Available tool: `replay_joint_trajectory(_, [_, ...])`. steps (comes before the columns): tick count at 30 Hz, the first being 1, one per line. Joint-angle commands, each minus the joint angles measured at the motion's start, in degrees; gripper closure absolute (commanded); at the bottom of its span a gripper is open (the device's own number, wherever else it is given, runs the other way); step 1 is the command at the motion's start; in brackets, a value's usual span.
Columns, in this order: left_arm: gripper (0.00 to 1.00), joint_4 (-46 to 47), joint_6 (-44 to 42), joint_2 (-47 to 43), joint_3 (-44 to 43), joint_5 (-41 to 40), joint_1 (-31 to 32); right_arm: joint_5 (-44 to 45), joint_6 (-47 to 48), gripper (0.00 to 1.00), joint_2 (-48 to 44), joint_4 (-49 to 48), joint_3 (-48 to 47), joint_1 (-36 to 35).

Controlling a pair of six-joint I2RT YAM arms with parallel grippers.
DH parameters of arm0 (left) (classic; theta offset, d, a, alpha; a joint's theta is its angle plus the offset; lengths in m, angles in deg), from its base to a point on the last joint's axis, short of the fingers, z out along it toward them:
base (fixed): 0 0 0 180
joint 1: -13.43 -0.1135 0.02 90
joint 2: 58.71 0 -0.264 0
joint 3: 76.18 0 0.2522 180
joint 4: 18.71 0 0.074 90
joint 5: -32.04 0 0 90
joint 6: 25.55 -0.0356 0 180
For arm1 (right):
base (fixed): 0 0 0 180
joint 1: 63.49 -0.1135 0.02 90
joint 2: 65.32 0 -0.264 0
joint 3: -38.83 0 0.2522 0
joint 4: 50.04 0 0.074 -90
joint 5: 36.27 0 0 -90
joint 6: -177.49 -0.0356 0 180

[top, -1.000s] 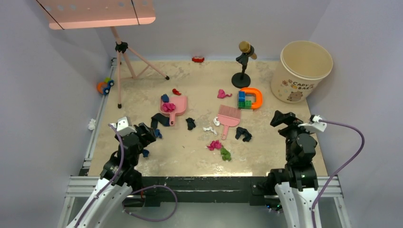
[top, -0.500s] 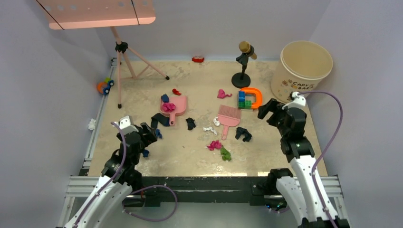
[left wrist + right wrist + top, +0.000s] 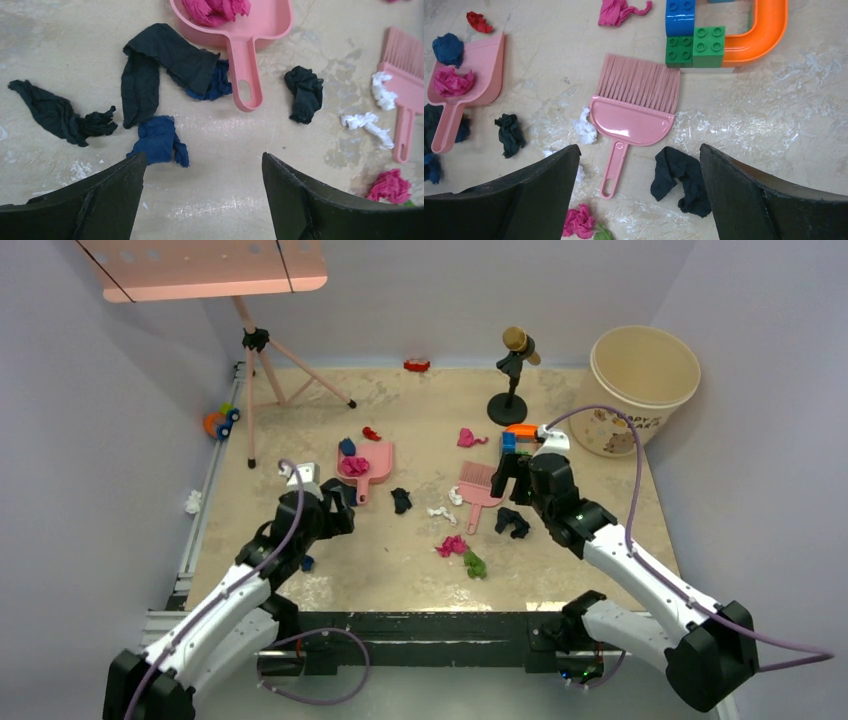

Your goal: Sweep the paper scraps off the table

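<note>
2 tools stood spread wide and empty at this moment. Your right tool [image 3: 639,148] hung over the pink plastic hand brush [image 3: 634,107]. Its long axis ran away from the arm: the thin handle lay nearest, roughly between the jaws, and the bristles pointed at the blue-green toy block stack [image 3: 694,37] beyond. That arm was plainly the nearer one to the brush.

Your left tool [image 3: 203,156] hung just short of the pink plastic dustpan [image 3: 270,17]. The dustpan's handle pointed back toward the tool, and 1 magenta wad sat in the scoop.

The crumpled paper scraps [image 3: 680,179] lay scattered across the middle of the beige mottled worktop [image 3: 400,555]. Dark ones lay beside both handles, white ones against the brush head, and magenta and green ones nearer the front edge.

You had a flat, hard, slightly glossy surface, so wads would probably slide easily. Plain lilac walls [image 3: 450,290] closed in 3 sides, and the cream round bucket [image 3: 640,405] stood at the far right corner.
</note>
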Motion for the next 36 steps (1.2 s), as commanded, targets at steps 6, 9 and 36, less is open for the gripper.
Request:
replay_joint_trajectory(6, [0.14,1.66,-4.65,18.12,-13.94,-0.12,2.51,9.40,4.33,0.06,-5.99,-10.23,6.60,-0.39])
replay_joint_trajectory(9, [0.15,0.37,-5.22,22.43,-17.20,-0.29,2.60,9.24,4.21,0.07,-10.54,-12.69,10.86,-0.39])
replay_joint_trajectory(36, [0.29,-3.95,-3.05,45.87,-31.22,-5.85,5.73,7.28,3.54,0.20,-13.17,-16.12,13.73,-0.39])
